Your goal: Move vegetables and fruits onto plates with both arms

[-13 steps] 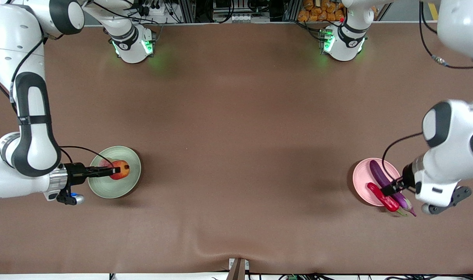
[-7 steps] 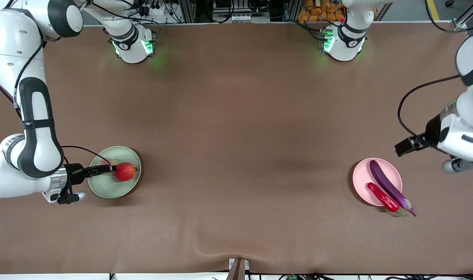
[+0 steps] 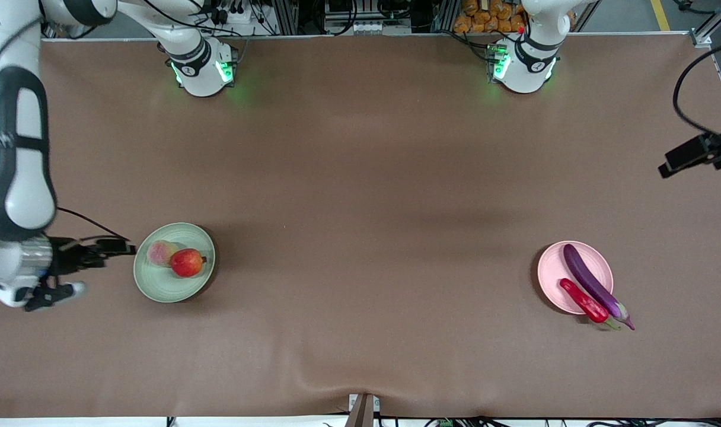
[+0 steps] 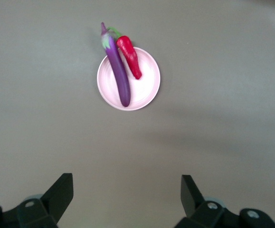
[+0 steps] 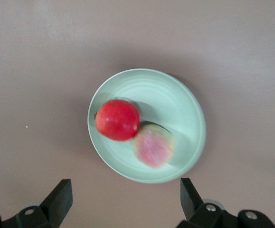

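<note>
The red apple and the pinkish peach lie touching on the mint green plate. My right gripper hangs open and empty just off that plate's rim, toward the right arm's end of the table. Its wrist view shows the apple, the peach and the plate past the open right gripper. The purple eggplant and the red chili lie on the pink plate, their stem ends over its rim. My left gripper is open, high over the table's edge.
The two arm bases with green lights stand along the table's edge farthest from the front camera. The brown cloth has a fold near the front edge. From the left wrist, the eggplant and chili lie on the pink plate.
My right gripper opened, let go of the apple on the green plate and drew back off the plate. My left gripper lifted away from the pink plate toward the table's edge.
</note>
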